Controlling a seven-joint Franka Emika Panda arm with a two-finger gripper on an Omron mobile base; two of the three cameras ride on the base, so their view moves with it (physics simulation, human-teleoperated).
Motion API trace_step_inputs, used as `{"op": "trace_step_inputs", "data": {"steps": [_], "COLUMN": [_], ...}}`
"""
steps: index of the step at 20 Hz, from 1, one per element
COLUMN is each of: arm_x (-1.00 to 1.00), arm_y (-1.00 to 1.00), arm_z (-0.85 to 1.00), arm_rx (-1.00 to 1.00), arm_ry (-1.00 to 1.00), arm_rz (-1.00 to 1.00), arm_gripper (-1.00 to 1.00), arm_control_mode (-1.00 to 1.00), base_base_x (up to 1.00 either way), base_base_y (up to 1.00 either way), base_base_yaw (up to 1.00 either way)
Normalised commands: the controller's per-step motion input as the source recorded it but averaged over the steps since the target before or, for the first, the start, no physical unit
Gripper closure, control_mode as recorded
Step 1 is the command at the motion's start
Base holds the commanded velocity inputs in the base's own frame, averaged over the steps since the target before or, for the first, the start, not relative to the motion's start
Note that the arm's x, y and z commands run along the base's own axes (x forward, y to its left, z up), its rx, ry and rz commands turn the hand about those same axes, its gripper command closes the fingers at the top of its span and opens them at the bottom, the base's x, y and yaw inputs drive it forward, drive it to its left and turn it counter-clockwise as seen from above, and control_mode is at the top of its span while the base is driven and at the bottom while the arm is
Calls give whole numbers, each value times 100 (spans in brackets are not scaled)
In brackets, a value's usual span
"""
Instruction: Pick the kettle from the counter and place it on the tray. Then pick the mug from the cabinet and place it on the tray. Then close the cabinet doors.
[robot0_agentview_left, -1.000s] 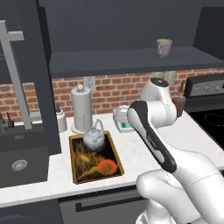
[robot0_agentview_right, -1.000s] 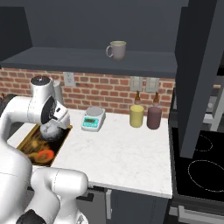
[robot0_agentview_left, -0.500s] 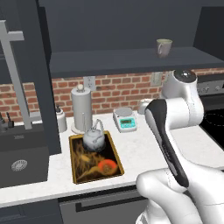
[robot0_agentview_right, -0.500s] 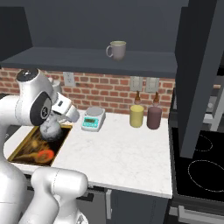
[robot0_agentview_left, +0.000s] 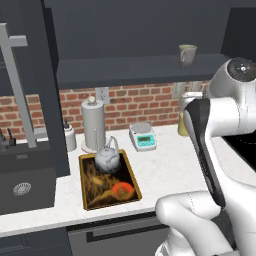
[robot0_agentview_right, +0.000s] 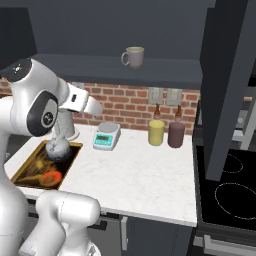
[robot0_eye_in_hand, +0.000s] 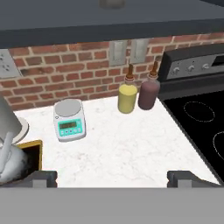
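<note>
The gripper (robot0_eye_in_hand: 112, 177) gaped fully, empty; reaching up for the mug (robot0_agentview_right: 133, 56), it risked clipping the shelf (robot0_agentview_right: 150, 70) edge.

Two base views flanking the arm, hand view nearer; all sharing counter (robot0_agentview_left: 165, 170) and scale (robot0_eye_in_hand: 68, 119).

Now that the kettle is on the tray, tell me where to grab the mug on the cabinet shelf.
Take the mug across its round body, coming in level from the open front of the shelf. It stands upright, and in the right base view its handle juts to one side, so set the open claw fingers on the plain walls, clear of the handle.
</note>
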Motion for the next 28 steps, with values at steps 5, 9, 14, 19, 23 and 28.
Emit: {"op": "trace_step_inputs", "data": {"steps": [5, 9, 14, 19, 23, 28], "arm_x": [0, 9, 19, 27, 23, 13], "arm_y": [-12, 0, 3, 9, 10, 0], "arm_z": [75, 38, 9, 18, 37, 25], "arm_rx": [-1, 0, 0, 0, 0, 0], "arm_ry": [-27, -27, -30, -12, -1, 0], "arm_rz": [0, 0, 0, 0, 0, 0], "arm_gripper": [-100, -100, -100, -100, -100, -100], "arm_control_mode": [-100, -100, -100, -100, -100, -100], "base_base_x": [0, 0, 0, 0, 0, 0], "base_base_y": [0, 0, 0, 0, 0, 0], "base_base_yaw": [0, 0, 0, 0, 0, 0]}}
